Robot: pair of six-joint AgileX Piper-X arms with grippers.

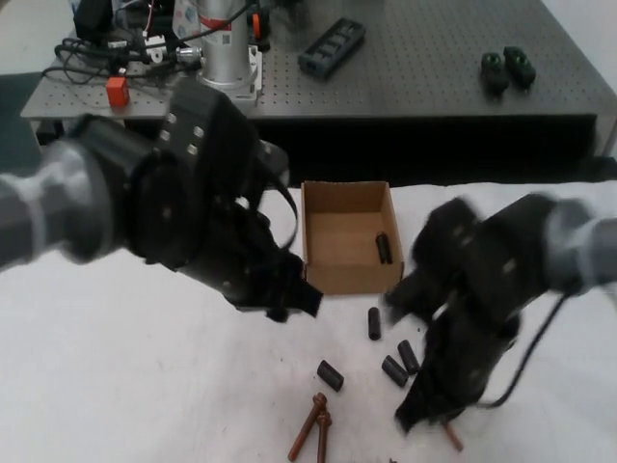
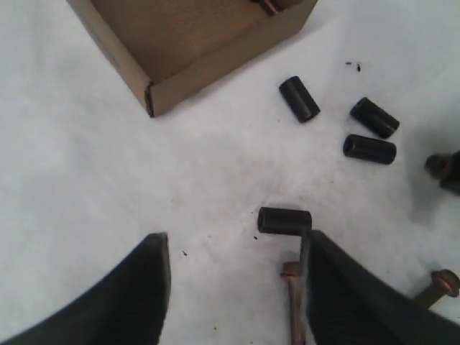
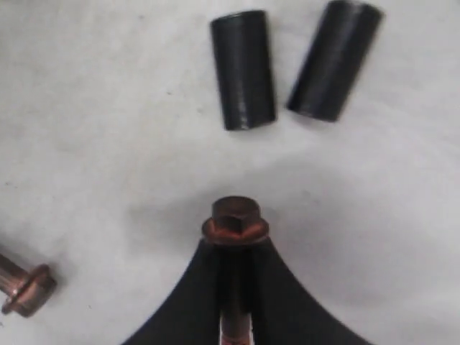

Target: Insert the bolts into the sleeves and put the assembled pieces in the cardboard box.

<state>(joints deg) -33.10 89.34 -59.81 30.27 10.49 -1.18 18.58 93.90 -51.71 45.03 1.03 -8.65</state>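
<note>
White cloth [image 1: 145, 386] bears loose sleeves [image 2: 298, 98]; left tool [image 2: 233, 248] gapes, right tool [image 3: 235, 250] clamps a bolt [image 3: 235, 219].

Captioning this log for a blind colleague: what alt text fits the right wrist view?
The right end effector is shut on a copper bolt, its head sticking out in front. Two black sleeves lie side by side on the white cloth ahead, and a second bolt lies apart.

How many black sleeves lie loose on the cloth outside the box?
4. One sleeve just before the cardboard box, two side by side nearer the camera, one beside the copper bolts. Others may be hidden.
</note>
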